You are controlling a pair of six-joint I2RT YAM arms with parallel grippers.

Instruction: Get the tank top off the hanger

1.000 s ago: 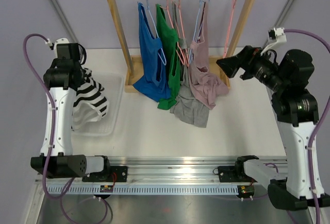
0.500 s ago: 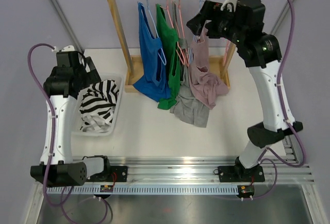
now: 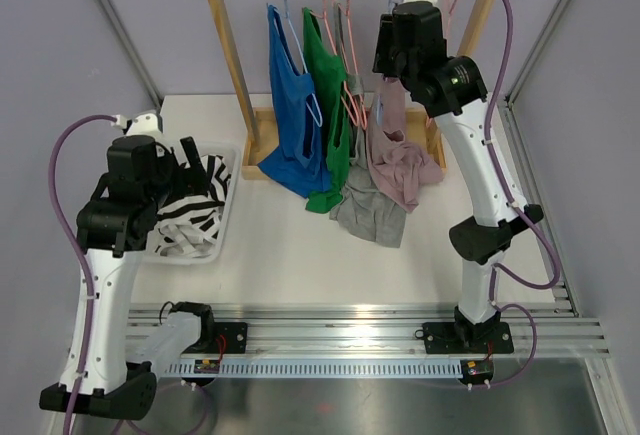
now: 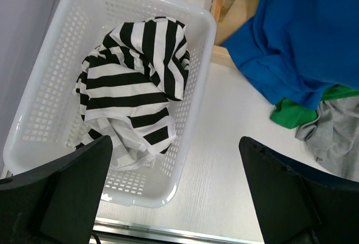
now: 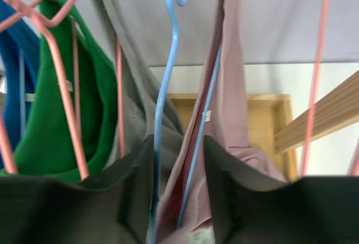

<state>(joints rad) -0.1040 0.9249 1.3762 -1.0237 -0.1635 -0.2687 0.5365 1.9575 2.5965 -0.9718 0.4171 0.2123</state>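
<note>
A wooden rack (image 3: pixel 225 45) is standing at the far side of the white table (image 3: pixel 300 255). Four tops are hanging from its top bar on thin wire hangers. From left to right they are a blue top (image 3: pixel 292 125), a green top (image 3: pixel 330 105), a gray top (image 3: pixel 368 217) and the pink tank top (image 3: pixel 395 160).

The pink tank top is hanging on a blue hanger (image 5: pixel 168 59), at the right end of the row. Its bottom part is lying bunched up low down by the foot of the rack, on the right. The bottom of the gray top is spilling onto the table, just near of the rack.

The right arm is reaching up high and far, to the top of the rack. The right gripper (image 5: pixel 176 154) is sitting around the blue hanger. Its two fingers are standing partly apart. The blue wire and a strap of the pink tank top are running down between them. The wire is passing very close to one finger and the pink cloth very close to the other. I cannot tell if the fingers are squeezing them or not. Pink hangers (image 5: pixel 61 92) are holding the green and gray tops just to the left.

The left arm is hanging over a white basket (image 4: pixel 210 31) on the left side of the table. The left gripper (image 4: pixel 175 154) is wide apart and is holding nothing. A black and white striped top (image 4: pixel 134 81) is lying crumpled inside the basket, below the gripper.
</note>
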